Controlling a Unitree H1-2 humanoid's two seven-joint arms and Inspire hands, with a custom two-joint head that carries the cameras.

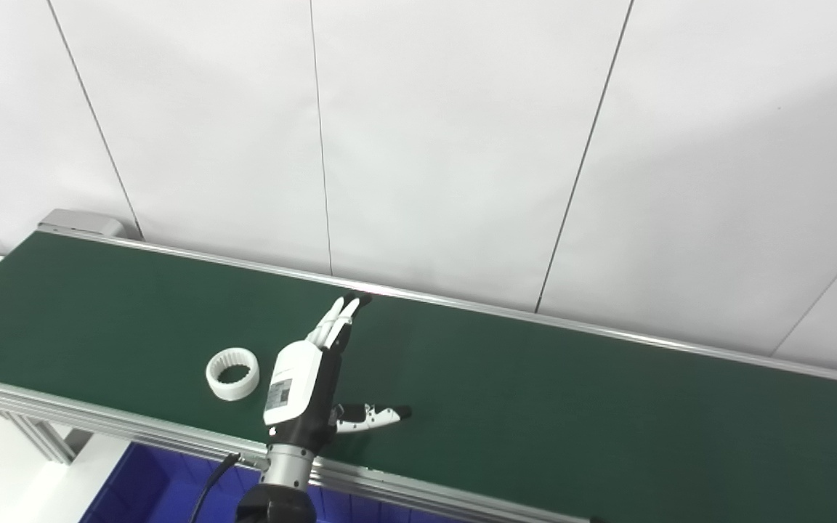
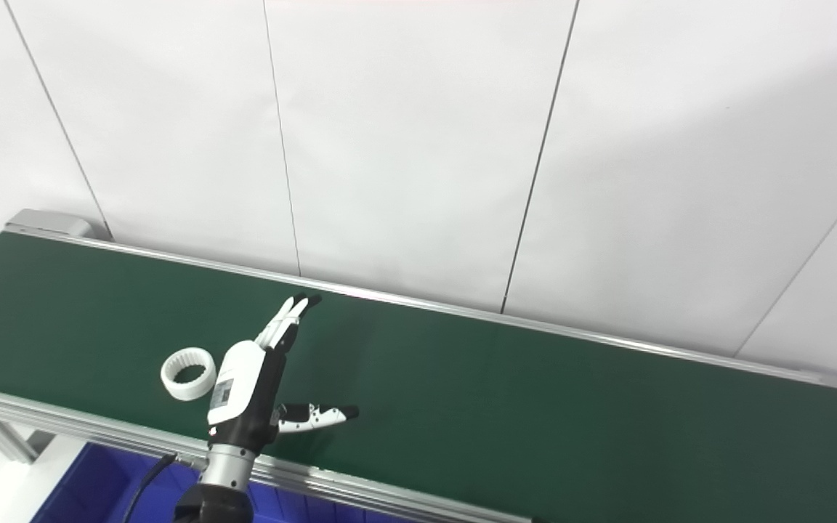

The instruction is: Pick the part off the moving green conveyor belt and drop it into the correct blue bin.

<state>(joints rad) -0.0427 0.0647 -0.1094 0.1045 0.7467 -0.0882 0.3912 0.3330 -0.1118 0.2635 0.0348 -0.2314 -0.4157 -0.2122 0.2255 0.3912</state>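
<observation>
A white ring-shaped part with a toothed inner wall [image 1: 232,373] lies on the green conveyor belt [image 1: 549,407] near its front rail; it also shows in the right eye view [image 2: 188,373]. My left hand [image 1: 308,381] is open just to the right of the ring, apart from it. Its fingers [image 1: 337,319] stretch toward the far rail and the thumb [image 1: 375,416] sticks out to the right. The hand holds nothing. My right hand is not in view.
A blue bin [image 1: 160,485] sits below the belt's front rail at the lower left, partly hidden by the rail and my arm. Aluminium rails [image 1: 99,418] run along both belt edges. A white panelled wall stands behind.
</observation>
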